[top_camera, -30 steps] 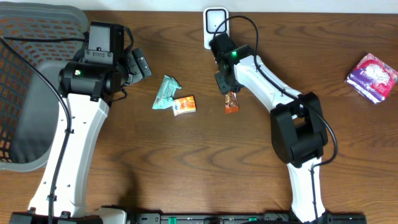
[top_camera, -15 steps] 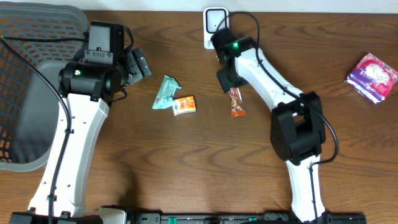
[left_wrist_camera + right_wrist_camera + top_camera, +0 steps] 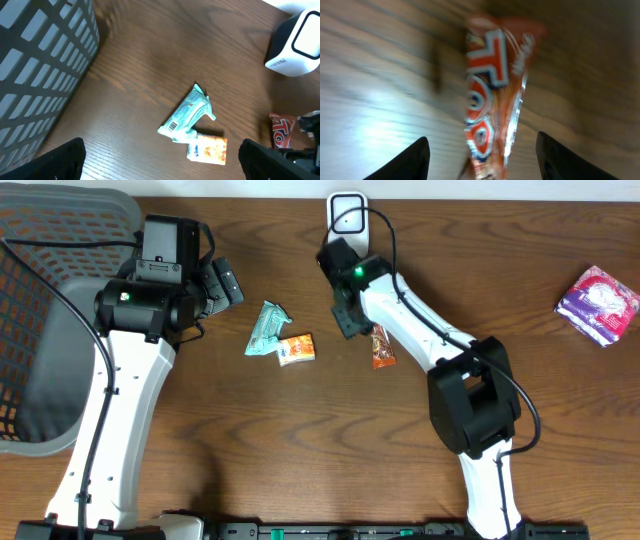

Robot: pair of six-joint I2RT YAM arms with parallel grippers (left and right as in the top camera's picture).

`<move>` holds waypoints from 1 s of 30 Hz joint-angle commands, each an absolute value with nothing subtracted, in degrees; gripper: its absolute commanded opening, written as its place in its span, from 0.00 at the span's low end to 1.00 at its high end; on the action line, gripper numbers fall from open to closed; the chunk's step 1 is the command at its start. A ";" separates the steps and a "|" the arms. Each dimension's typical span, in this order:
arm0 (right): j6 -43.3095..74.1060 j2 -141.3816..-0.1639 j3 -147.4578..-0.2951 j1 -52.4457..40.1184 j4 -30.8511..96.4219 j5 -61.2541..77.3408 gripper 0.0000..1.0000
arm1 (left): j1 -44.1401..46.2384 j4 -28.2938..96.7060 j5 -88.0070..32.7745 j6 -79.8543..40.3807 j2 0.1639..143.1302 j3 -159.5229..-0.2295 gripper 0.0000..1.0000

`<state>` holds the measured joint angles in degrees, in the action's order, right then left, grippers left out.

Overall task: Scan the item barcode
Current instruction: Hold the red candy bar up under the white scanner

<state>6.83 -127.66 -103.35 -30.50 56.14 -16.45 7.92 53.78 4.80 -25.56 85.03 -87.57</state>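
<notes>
Since dropping orange snack bar on tbl, R hand sits spread, shifted left of it; L hand spread.

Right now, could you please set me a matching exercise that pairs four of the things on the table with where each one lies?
Things:
1. teal packet
2. red-orange bar
3. purple packet
4. white scanner

Places:
A. alone at the far right of the table
B. at the table's far edge, near the middle
C. against the small orange packet
D. lying by the right hand

Pairs: 1-C, 2-D, 3-A, 4-B
</notes>
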 commanded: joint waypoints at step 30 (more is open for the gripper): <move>8.95 -127.20 -125.84 -26.20 50.00 -8.34 0.01 | 7.68 53.95 5.13 -26.02 85.34 -87.99 0.98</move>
<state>8.38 -127.68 -125.56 -26.33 51.51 -8.97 7.92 53.78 4.82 -25.56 85.03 -87.57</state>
